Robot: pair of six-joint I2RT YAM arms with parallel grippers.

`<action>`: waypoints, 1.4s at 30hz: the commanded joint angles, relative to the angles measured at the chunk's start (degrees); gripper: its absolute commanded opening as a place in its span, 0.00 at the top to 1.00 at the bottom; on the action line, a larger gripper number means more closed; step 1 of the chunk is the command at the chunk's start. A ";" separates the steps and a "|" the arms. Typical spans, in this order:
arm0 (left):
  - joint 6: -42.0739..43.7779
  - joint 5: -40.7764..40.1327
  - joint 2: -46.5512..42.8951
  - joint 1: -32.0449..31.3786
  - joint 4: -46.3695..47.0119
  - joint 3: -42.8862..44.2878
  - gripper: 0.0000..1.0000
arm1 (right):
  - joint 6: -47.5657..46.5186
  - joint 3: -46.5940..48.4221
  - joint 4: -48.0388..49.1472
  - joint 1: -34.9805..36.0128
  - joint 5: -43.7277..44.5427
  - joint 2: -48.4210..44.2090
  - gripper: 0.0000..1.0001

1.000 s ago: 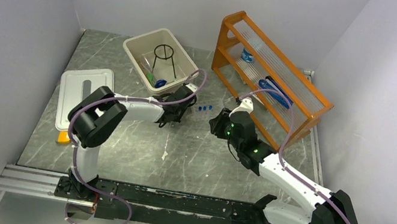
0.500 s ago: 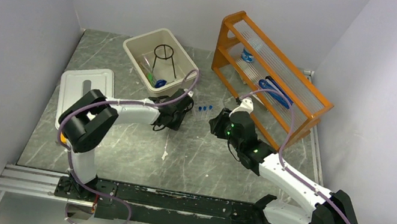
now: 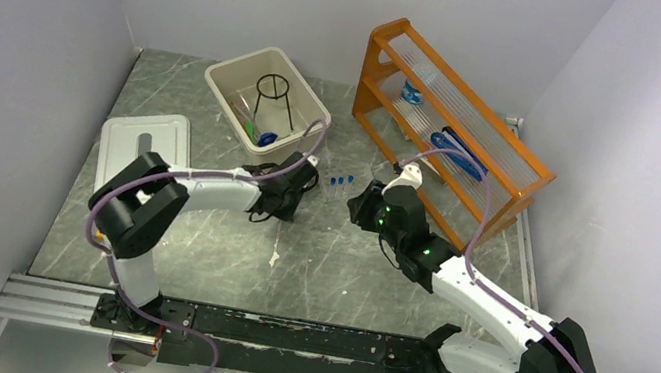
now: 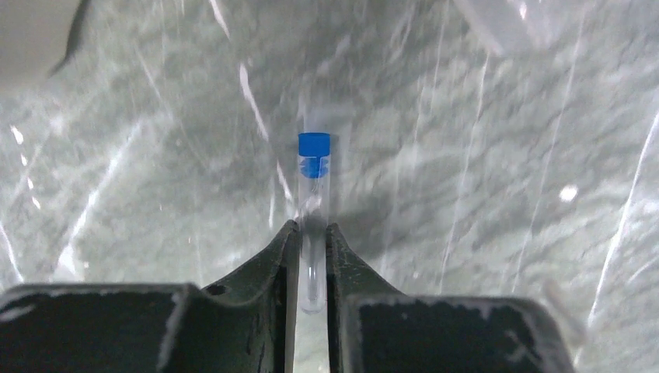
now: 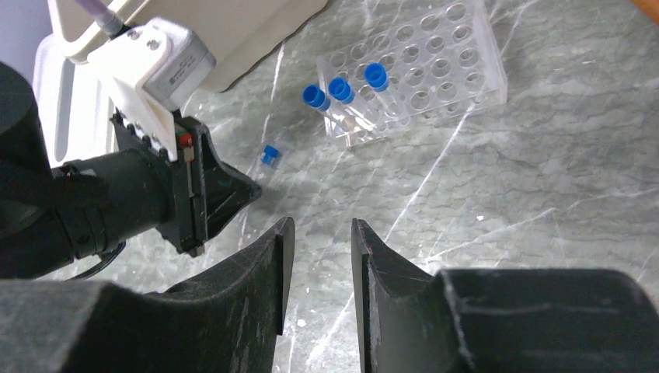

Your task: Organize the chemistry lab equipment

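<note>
Left wrist view: my left gripper (image 4: 312, 228) is clamped on a blue-capped test tube (image 4: 314, 183), right gripper (image 5: 321, 225) fingers apart and empty; racking step, next pass the tube to the right gripper.

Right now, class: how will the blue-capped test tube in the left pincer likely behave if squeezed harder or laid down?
The test tube is clear, thin and round, so probably light, stiff and breakable under a hard squeeze. Gripped on smooth walls by the left pincer, it may slip. Laid flat, it would likely roll.
</note>
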 commanded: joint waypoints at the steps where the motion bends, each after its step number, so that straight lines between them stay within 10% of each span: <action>1: 1.95 2.37 -5.87 -1.57 -1.22 -4.72 0.87 | 0.73 1.07 0.26 0.03 -3.84 -0.19 0.63; 23: 6.44 13.28 -31.01 -6.72 11.99 -15.07 0.86 | 13.08 8.41 2.53 -0.06 -26.21 9.10 0.37; 42: 6.96 13.28 -32.67 -6.73 11.45 -14.69 0.86 | 19.08 8.80 4.87 -0.85 -24.52 11.31 0.61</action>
